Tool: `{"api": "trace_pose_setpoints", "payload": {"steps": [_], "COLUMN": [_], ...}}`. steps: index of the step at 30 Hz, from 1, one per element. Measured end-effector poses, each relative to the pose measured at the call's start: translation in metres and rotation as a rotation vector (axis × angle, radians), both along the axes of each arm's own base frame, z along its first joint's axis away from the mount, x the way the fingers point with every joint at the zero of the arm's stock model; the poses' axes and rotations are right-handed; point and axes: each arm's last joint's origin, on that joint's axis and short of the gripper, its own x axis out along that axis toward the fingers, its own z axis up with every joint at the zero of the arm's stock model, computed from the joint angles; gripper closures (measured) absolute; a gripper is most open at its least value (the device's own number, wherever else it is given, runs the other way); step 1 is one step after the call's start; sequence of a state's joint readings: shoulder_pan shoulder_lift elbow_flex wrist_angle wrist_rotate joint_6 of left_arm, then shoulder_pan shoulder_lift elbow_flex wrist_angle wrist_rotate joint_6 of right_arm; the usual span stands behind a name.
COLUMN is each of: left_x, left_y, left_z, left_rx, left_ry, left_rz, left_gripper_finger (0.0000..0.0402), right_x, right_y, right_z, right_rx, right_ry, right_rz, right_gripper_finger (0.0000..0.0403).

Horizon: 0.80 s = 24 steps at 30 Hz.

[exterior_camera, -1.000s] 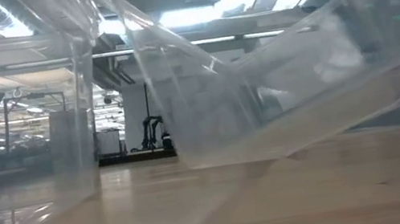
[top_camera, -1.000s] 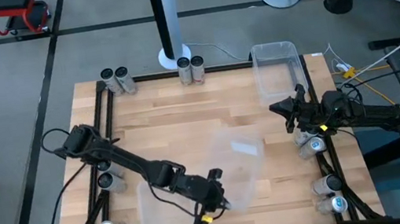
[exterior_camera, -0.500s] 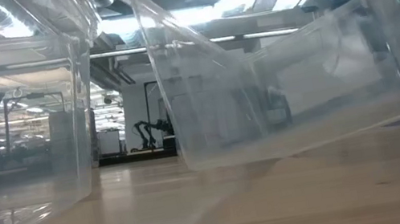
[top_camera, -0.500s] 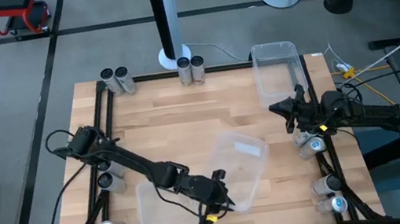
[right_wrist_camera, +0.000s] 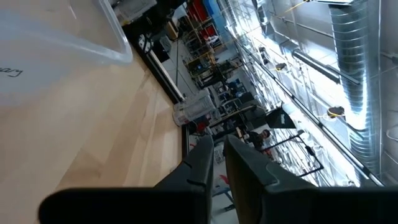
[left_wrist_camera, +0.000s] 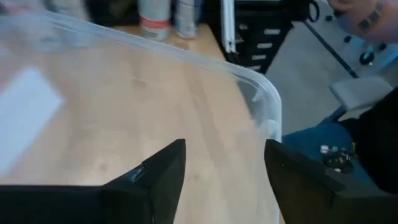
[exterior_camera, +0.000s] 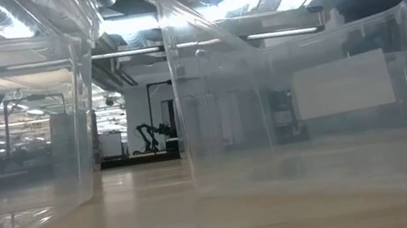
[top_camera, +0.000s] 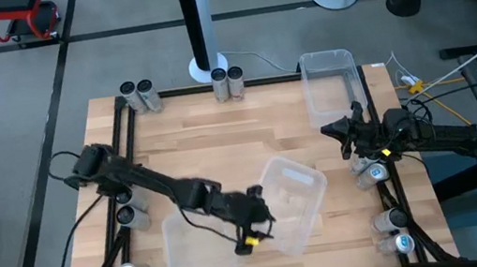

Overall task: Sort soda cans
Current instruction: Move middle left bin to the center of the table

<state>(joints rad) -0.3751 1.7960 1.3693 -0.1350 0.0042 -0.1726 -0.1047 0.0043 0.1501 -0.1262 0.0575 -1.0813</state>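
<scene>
Left gripper (top_camera: pixel 259 218) open at clear bin (top_camera: pixel 294 203) rim (nothing held); right gripper (top_camera: pixel 342 130) shut, empty, beside cans (top_camera: pixel 369 171).

Bright overhead light, perhaps slight blur

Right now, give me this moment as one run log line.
left gripper: open, at rim of clear bin | bin: flat on table | right gripper: shut, idle at right edge | soda cans: unsorted along edges
</scene>
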Motion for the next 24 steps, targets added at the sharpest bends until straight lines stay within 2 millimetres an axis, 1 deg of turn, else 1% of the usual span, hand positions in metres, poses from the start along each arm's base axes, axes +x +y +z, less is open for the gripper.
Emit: {"api": "trace_pose_setpoints", "payload": {"steps": [3, 6, 8, 10, 13, 16, 17, 20, 22, 24], "left_x": [-0.011, -0.02, -0.023, -0.021, -0.015, -0.005, -0.001, 0.009, 0.017, 0.026], "left_y": [0.016, 0.032, 0.045, 0.06, 0.088, 0.122, 0.132, 0.157, 0.168, 0.178], "left_z": [0.025, 0.048, 0.059, 0.065, 0.065, 0.057, 0.052, 0.039, 0.029, 0.017], "left_rx": [-0.007, 0.012, 0.061, 0.123, 0.195, 0.219, 0.212, 0.137, 0.104, 0.113], "left_ry": [-0.023, -0.086, -0.133, -0.169, -0.177, -0.157, -0.139, -0.118, -0.129, -0.126], "left_rz": [0.028, 0.047, 0.094, 0.15, 0.23, 0.311, 0.317, 0.251, 0.226, 0.233], "left_gripper_finger": [0.0185, 0.0184, 0.0184, 0.0186, 0.0189, 0.0191, 0.0191, 0.0191, 0.0191, 0.0191], "right_x": [0.0, 0.0, 0.0, 0.0, 0.0, 0.0, 0.0, 0.0, 0.0, 0.0], "right_y": [0.0, 0.0, 0.0, 0.0, 0.0, 0.001, 0.001, 0.001, 0.001, 0.001], "right_z": [0.0, 0.0, 0.0, 0.0, 0.0, -0.001, -0.002, -0.003, -0.004, -0.004], "right_rx": [0.001, 0.001, 0.001, 0.001, 0.002, 0.003, 0.003, 0.004, 0.004, 0.002], "right_ry": [-0.001, -0.001, -0.002, -0.003, 0.0, 0.014, 0.017, 0.033, 0.039, 0.041], "right_rz": [0.008, 0.017, 0.016, 0.016, 0.017, 0.019, 0.023, 0.023, 0.023, 0.023], "right_gripper_finger": [0.0359, 0.0359, 0.0359, 0.0359, 0.0359, 0.0359, 0.0359, 0.0359, 0.0359, 0.0359]}}
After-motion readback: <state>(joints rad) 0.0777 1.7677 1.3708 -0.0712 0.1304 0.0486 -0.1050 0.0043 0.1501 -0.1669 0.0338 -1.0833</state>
